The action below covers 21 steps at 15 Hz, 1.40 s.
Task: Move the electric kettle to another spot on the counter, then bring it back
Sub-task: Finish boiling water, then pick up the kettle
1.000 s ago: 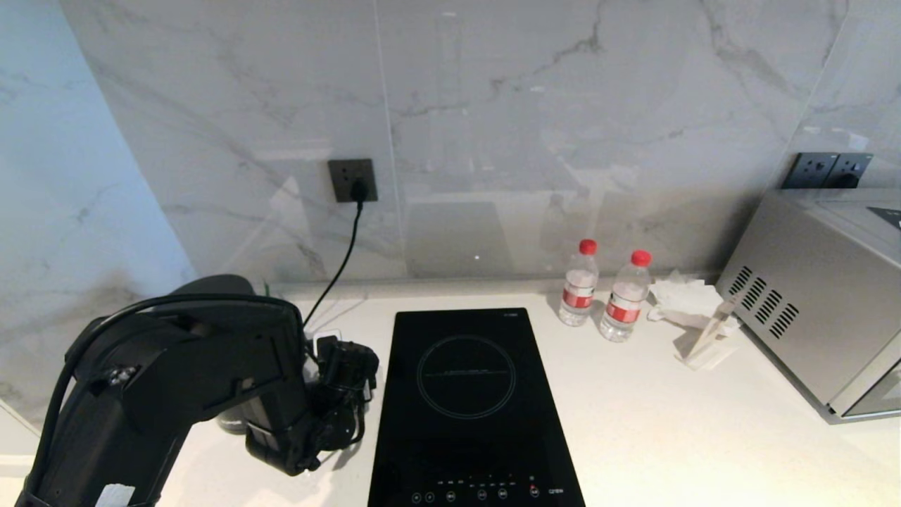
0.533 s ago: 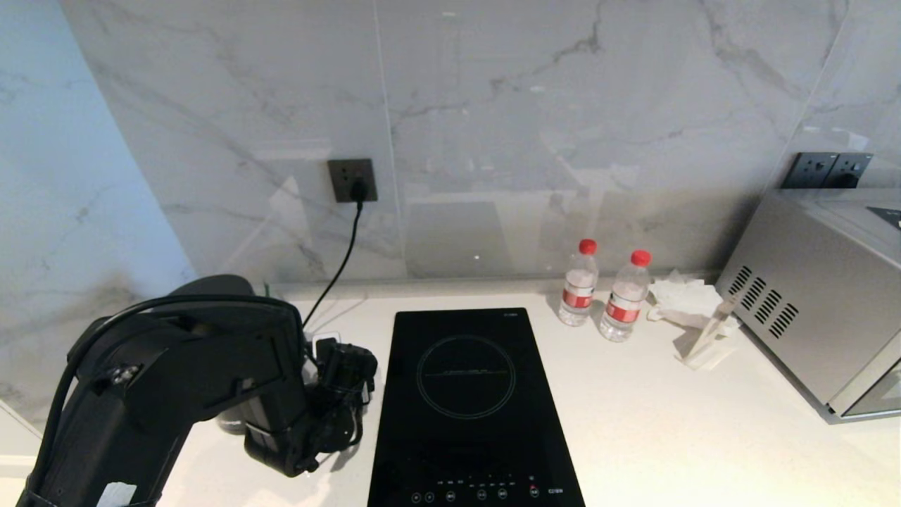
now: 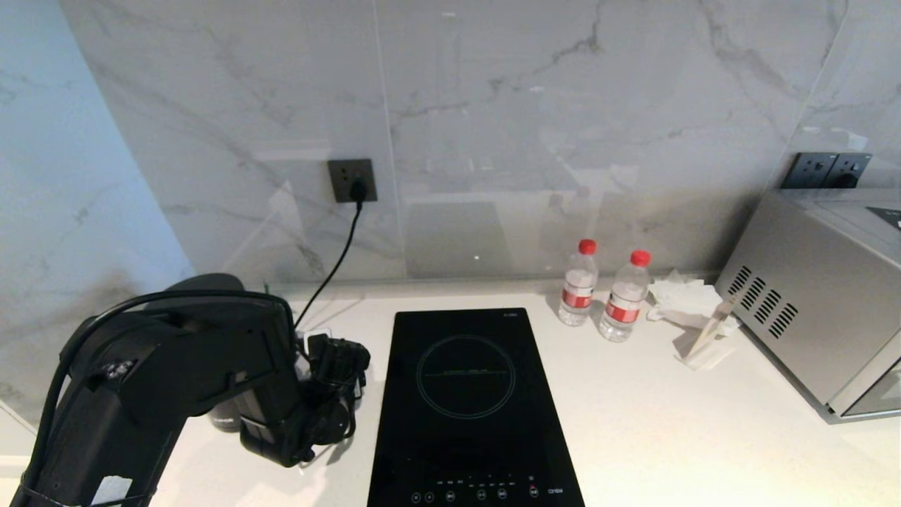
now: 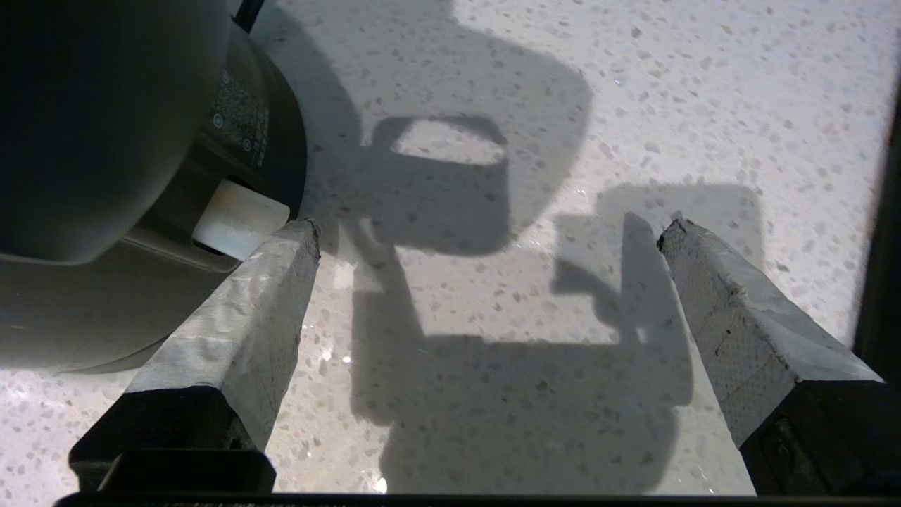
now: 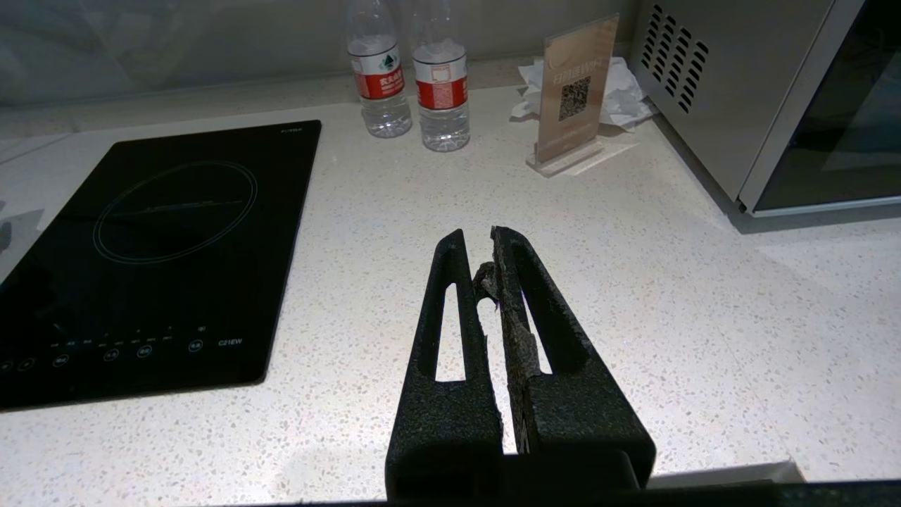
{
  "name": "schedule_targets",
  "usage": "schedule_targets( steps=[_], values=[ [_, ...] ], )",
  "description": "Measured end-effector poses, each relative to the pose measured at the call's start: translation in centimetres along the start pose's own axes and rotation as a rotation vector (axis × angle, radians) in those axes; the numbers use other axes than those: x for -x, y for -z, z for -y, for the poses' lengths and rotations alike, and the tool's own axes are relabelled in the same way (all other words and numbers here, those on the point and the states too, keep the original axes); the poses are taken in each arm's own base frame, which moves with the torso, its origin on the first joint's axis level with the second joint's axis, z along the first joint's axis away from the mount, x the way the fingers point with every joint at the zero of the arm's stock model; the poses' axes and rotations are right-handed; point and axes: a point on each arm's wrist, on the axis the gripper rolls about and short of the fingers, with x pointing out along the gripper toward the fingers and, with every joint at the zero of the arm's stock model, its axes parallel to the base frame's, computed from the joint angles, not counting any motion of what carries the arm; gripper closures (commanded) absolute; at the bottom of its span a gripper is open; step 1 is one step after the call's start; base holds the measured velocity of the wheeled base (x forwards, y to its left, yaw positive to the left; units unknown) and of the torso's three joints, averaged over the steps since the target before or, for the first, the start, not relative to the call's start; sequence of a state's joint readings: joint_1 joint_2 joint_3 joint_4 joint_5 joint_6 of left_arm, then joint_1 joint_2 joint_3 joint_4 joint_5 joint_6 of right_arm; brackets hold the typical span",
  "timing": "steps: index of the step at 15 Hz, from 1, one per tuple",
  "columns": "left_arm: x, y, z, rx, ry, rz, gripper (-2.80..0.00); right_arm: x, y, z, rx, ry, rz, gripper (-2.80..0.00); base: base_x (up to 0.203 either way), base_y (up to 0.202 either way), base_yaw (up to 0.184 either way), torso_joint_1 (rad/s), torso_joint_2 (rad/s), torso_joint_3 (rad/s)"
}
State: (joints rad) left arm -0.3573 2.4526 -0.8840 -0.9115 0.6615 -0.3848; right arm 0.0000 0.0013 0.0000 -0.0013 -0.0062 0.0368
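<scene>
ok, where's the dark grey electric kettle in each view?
Head view: dark grey electric kettle at far left, mostly hidden behind the left arm.
Left wrist view: kettle close beside one finger of the open left hand.
Right wrist view: not in it.
Shared landmark: white speckled stone counter, in all three.

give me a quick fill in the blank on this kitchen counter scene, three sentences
1. The left gripper hangs over the white speckled stone counter with its jaws ____.
2. Each clear plastic water bottle has a ____ cap.
3. The black power cord plugs into the dark wall ____.

Missing words: open; red; socket
</scene>
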Motion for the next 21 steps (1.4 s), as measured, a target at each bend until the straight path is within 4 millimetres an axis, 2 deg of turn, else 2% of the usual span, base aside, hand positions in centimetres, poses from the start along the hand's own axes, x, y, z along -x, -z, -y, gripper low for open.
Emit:
schedule_targets(
  steps=[4,6,9,13,15,17,21],
  values=[
    [0.2,0.2,-0.2,-0.006,-0.005,-0.006,-2.80,0.0,0.0,0.0,0.000,0.000,0.000,0.00,0.000,0.000,0.000,0.000,0.00,0.000],
    [1.2,1.2,-0.2,-0.032,0.007,-0.028,-2.80,0.0,0.0,0.0,0.000,0.000,0.000,0.00,0.000,0.000,0.000,0.000,0.00,0.000],
    [4.4,3.1,0.1,-0.094,0.073,-0.050,-2.80,0.0,0.0,0.0,0.000,0.000,0.000,0.00,0.000,0.000,0.000,0.000,0.00,0.000],
    [9.2,4.7,0.2,-0.131,0.205,0.014,-2.80,0.0,0.0,0.0,0.000,0.000,0.000,0.00,0.000,0.000,0.000,0.000,0.00,0.000],
    [10.7,3.8,-0.2,-0.132,0.248,0.085,-2.80,0.0,0.0,0.0,0.000,0.000,0.000,0.00,0.000,0.000,0.000,0.000,0.00,0.000],
    [11.3,2.0,-0.8,-0.087,0.260,0.155,-2.80,0.0,0.0,0.0,0.000,0.000,0.000,0.00,0.000,0.000,0.000,0.000,0.00,0.000],
    [9.6,-1.7,-2.8,0.020,0.200,0.223,-2.80,0.0,0.0,0.0,0.000,0.000,0.000,0.00,0.000,0.000,0.000,0.000,0.00,0.000]
  ],
)
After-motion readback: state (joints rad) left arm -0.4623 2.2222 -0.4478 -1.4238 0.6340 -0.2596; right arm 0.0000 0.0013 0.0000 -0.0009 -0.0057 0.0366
